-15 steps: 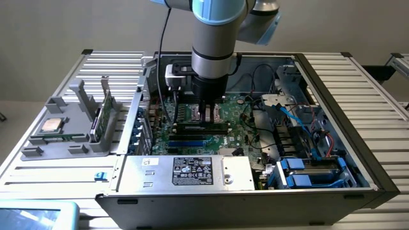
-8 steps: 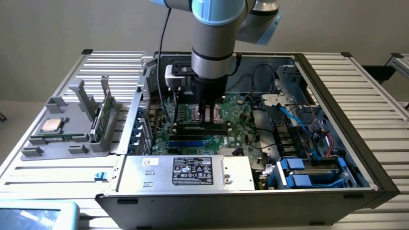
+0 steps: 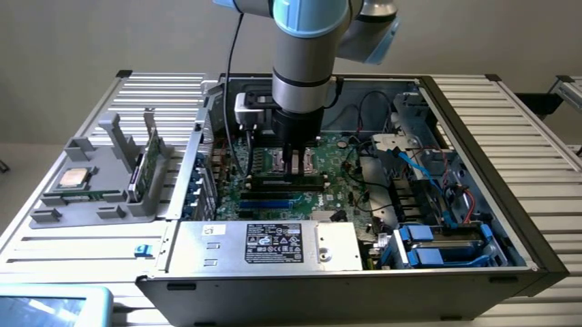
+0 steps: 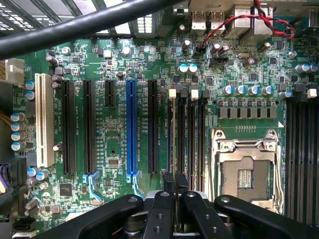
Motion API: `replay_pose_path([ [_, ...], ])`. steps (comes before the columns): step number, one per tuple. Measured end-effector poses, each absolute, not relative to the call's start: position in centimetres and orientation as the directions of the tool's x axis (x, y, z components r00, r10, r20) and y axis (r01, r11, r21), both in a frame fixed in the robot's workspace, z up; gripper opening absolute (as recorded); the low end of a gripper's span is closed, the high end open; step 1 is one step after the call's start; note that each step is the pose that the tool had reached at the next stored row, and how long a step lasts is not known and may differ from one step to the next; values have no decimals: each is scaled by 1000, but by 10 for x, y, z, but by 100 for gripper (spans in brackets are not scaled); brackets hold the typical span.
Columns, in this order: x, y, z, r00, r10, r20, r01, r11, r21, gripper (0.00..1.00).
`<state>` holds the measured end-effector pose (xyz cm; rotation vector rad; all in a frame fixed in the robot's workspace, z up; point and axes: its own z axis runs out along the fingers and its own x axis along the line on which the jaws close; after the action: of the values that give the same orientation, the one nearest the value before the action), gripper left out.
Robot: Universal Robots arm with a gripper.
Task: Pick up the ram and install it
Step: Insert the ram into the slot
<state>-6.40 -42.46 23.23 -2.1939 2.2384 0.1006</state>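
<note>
Pinching the ram (image 3: 289, 181) with fingers (image 4: 160, 211) nearly together, the gripper (image 3: 296, 167) holds it at a slot (image 4: 171, 134) beside the empty socket (image 4: 244, 174): pickup done, seating unconfirmed, release left.

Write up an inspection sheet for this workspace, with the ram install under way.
Surface: slatted metal table with an open computer case lying on it.
Job's things: motherboard exposed; memory slots directly under the gripper; cannot tell whether the ram is in its grip.
Clutter: grey holder at the exterior view's left, carrying a processor chip and an upright green card.
Grippers: gripper shut, low over the memory slots.
Cables: black cable crossing above the board; red and black wires; blue cables inside the case.
Surroundings: plain wall; screen corner at the front.
</note>
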Motion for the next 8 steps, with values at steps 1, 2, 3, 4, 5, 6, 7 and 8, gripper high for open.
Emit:
replay_pose_path([
  [1, -64, -425, 232, -21, -999, -49, -999, 19, 42, 11],
  [2, -64, -425, 232, -21, -999, -49, -999, 19, 42, 11],
  [3, -64, -425, 232, -21, -999, -49, -999, 19, 42, 11],
  [4, -64, -425, 232, -21, -999, -49, -999, 19, 42, 11],
  [5, -64, -425, 232, -21, -999, -49, -999, 19, 42, 11],
  [6, -64, -425, 232, -21, -999, -49, -999, 19, 42, 11],
  [7, -64, -425, 232, -21, -999, -49, -999, 19, 42, 11],
  [8, -64, -425, 232, -21, -999, -49, -999, 19, 42, 11],
])
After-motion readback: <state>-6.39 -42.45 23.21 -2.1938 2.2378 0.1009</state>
